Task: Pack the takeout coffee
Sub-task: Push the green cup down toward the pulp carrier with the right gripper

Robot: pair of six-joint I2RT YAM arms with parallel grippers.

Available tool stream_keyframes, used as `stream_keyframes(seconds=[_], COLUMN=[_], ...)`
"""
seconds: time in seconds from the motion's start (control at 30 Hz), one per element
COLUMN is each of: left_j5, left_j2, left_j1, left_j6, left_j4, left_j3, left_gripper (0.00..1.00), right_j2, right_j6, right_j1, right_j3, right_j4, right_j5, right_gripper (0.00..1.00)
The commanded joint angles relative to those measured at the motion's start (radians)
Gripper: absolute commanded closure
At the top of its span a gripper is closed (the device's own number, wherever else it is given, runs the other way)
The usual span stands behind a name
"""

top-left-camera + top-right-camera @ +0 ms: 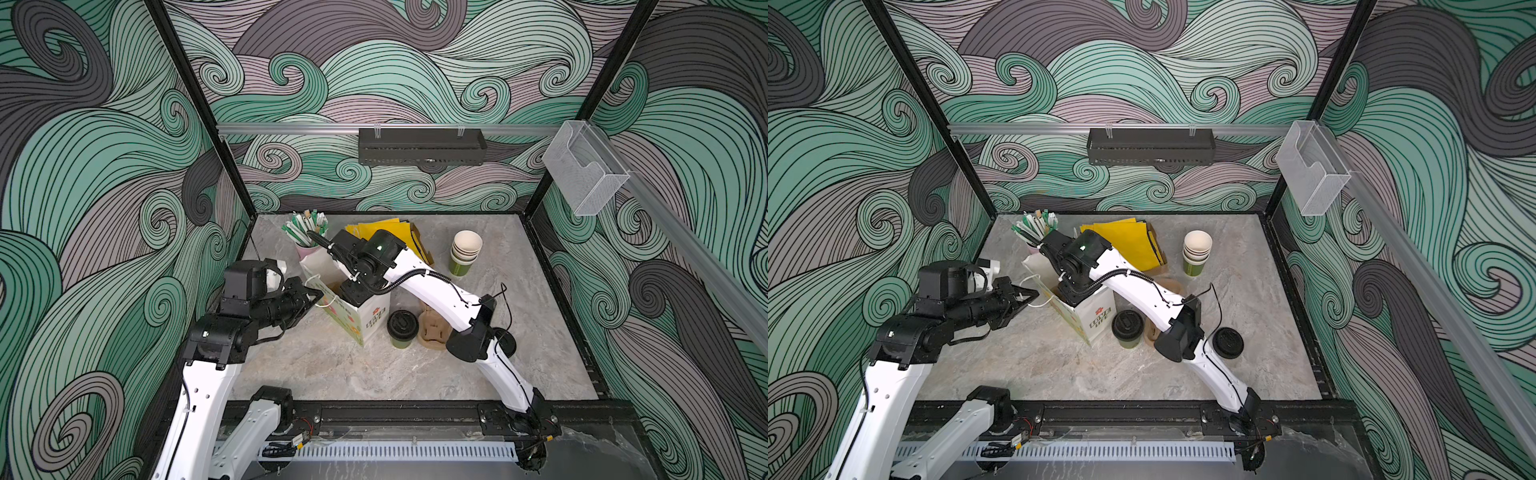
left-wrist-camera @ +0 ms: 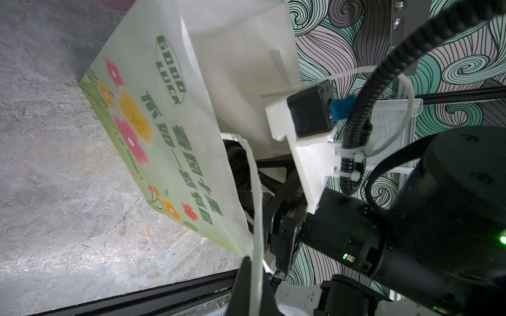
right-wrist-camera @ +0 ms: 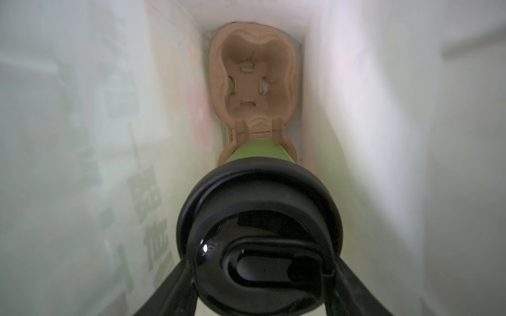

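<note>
so far my right gripper [image 3: 262, 276] sat deep in the paper bag [image 1: 368, 320], clamped on the takeout coffee [image 3: 258, 156], whose base was still above the pulp carrier [image 3: 254, 54]. my left gripper [image 1: 311, 294] pinched the bag handle [image 2: 256, 191]; release and the second capped cup [image 1: 402, 328] outside looked left to do.

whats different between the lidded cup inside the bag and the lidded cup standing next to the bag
The bagged cup is held inside the bag, above a pocket of a pulp carrier; the table cup stands outside on the bare table. The right tool grips the bagged cup's lid; the table cup is untouched. Both are green with black sip lids.
</note>
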Motion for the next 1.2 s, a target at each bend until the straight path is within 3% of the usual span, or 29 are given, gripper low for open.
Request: stream_keyframes(seconds=[0.0, 1.17], left_j5=[-0.006, -0.005], left_j2=[-0.005, -0.002], left_j1=[-0.006, -0.005], left_j6=[0.002, 0.008], left_j4=[0.005, 0.003], left_j3=[0.002, 0.004], left_gripper=[1.00, 1.00], right_j2=[0.020, 0.120], right_j6=[0.006, 0.006], right_j1=[-0.003, -0.002], right_j3=[0.010, 0.010], right_j4=[-0.026, -0.007], right_j5=[0.010, 0.006], right_gripper=[0.42, 0.43])
